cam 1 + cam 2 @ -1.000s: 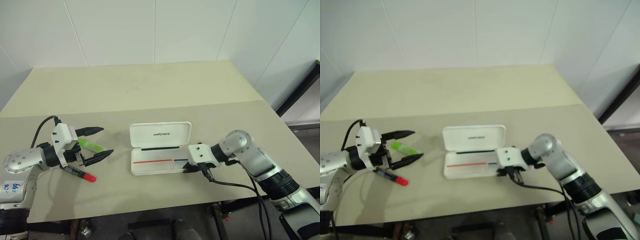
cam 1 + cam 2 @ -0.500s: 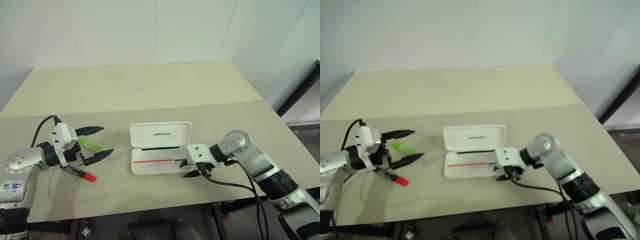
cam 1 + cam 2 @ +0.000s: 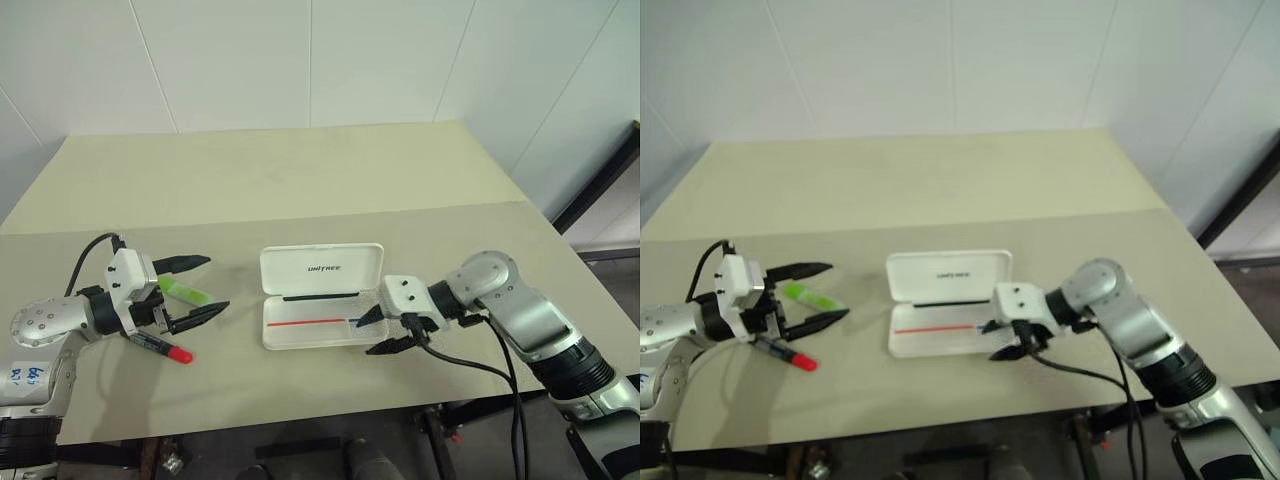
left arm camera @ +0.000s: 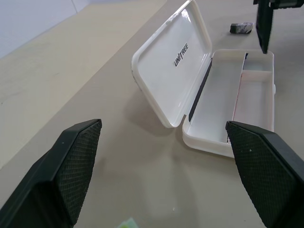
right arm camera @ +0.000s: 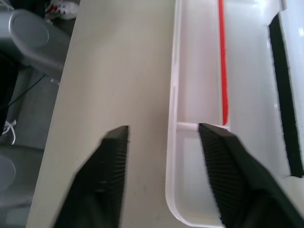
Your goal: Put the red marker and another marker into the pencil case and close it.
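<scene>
pencil case (image 3: 320,297) lies open on the table (image 3: 300,180), lid tilted back, tray toward the robot with its red and blue stripe showing; tray has no markers in it; right gripper (image 3: 378,333) at the tray's right end, fingers spread, holding nothing, one finger over the tray, the other over the table just outside its front wall; left gripper (image 3: 198,285) well left of the case, fingers wide apart, empty; light green marker (image 3: 185,291) lies between those fingers; red marker (image 3: 160,346) on the table just beside it, nearer the robot.
</scene>
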Tool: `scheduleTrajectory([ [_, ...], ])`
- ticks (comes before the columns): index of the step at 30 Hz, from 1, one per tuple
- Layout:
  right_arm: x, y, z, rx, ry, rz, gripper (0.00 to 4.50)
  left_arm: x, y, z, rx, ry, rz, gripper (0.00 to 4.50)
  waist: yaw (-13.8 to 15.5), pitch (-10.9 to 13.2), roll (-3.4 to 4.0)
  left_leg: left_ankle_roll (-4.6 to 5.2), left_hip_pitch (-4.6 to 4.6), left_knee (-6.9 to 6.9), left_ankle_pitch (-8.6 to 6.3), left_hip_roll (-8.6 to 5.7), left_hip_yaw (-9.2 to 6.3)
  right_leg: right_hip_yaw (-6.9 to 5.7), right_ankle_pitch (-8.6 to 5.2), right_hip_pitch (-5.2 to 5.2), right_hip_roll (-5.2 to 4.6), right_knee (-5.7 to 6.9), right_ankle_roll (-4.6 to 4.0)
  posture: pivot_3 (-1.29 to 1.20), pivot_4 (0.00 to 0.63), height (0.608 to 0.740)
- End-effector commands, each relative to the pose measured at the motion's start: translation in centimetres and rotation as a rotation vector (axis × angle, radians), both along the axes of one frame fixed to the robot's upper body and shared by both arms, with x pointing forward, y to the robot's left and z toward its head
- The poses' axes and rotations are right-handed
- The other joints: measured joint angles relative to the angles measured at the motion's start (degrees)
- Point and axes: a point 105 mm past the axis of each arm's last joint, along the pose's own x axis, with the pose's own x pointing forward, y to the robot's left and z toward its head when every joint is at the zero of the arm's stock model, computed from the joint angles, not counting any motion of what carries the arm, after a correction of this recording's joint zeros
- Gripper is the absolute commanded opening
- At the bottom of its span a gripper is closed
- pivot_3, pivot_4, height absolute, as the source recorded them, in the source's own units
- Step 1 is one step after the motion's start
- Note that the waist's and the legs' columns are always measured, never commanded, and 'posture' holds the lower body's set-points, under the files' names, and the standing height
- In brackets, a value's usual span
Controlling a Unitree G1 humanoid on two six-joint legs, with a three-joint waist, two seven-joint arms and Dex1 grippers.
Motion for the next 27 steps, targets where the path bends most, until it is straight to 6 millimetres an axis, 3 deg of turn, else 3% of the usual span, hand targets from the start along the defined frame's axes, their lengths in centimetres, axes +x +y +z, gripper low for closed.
scheduleTrajectory([
  [1, 0.2, 0.0, 2.2, 0.082, -0.062, -0.030, 3.78, -0.3, 0.2, 0.6, 0.003, -0.028, -0.005, 4.50, 0.03, 0.00, 0.00, 0.00, 0.00, 0.00, 0.00, 0.00, 0.00, 0.00, 0.00, 0.00, 0.00, 0.00, 0.00, 0.00, 0.150, 0.740],
  [3, 0.6, -0.5, 3.2, 0.142, -0.084, -0.057, 4.48, -0.4, 0.6, 0.8, 0.008, -0.028, -0.006, 4.50, 0.04, 0.00, 0.00, 0.00, -0.01, 0.00, 0.00, 0.00, 0.00, 0.00, 0.00, 0.00, 0.00, -0.02, 0.00, 0.00, 0.150, 0.740],
  [7, 0.7, -1.7, 4.9, 0.292, -0.142, -0.034, 4.48, -0.9, 1.8, 0.8, 0.046, -0.021, 0.000, 4.50, 0.02, 0.00, -0.01, 0.00, -0.02, -0.03, 0.00, 0.00, 0.00, 0.00, 0.00, 0.00, 0.00, -0.05, 0.00, 0.00, 0.150, 0.740],
  [11, 0.6, -4.0, 4.3, 0.357, -0.118, -0.045, 4.48, -1.7, 2.8, 0.7, 0.069, -0.024, 0.053, 4.50, 0.00, 0.00, -0.01, 0.02, -0.01, -0.09, -0.01, 0.02, 0.01, 0.00, -0.02, 0.01, 0.01, -0.09, -0.01, 0.00, 0.150, 0.740],
  [14, 0.7, -4.5, 3.6, 0.354, -0.105, -0.046, 4.48, -2.4, 3.4, 1.0, 0.049, -0.037, 0.105, 4.50, -0.13, 0.00, -0.01, 0.02, -0.01, -0.07, -0.01, 0.02, 0.03, 0.01, -0.02, 0.01, 0.00, -0.09, -0.01, 0.00, 0.150, 0.740],
  [20, 1.4, -4.3, 3.3, 0.380, -0.098, -0.037, 4.48, -4.1, 3.1, 1.5, -0.045, -0.067, 0.222, 4.50, -0.01, 0.00, -0.01, 0.02, 0.06, -0.01, -0.01, 0.05, 0.03, 0.02, -0.02, 0.06, 0.00, -0.02, -0.02, 0.00, 0.150, 0.740],
  [24, 1.8, -4.0, 3.0, 0.383, -0.090, -0.005, 4.48, -6.8, 2.2, 0.8, -0.045, 0.004, 0.231, 4.50, -0.32, 0.01, -0.02, 0.02, 0.06, -0.01, -0.01, 0.05, 0.07, 0.06, -0.02, 0.07, 0.02, -0.05, -0.02, 0.00, 0.150, 0.740],
  [27, 2.0, -3.3, 2.9, 0.396, -0.087, 0.014, 4.48, -7.9, 3.6, 0.8, -0.014, 0.036, 0.299, 4.50, -0.17, 0.01, -0.01, 0.01, 0.08, -0.03, -0.01, 0.07, 0.09, 0.07, -0.04, 0.06, 0.05, -0.08, -0.05, 0.00, 0.150, 0.740],
])
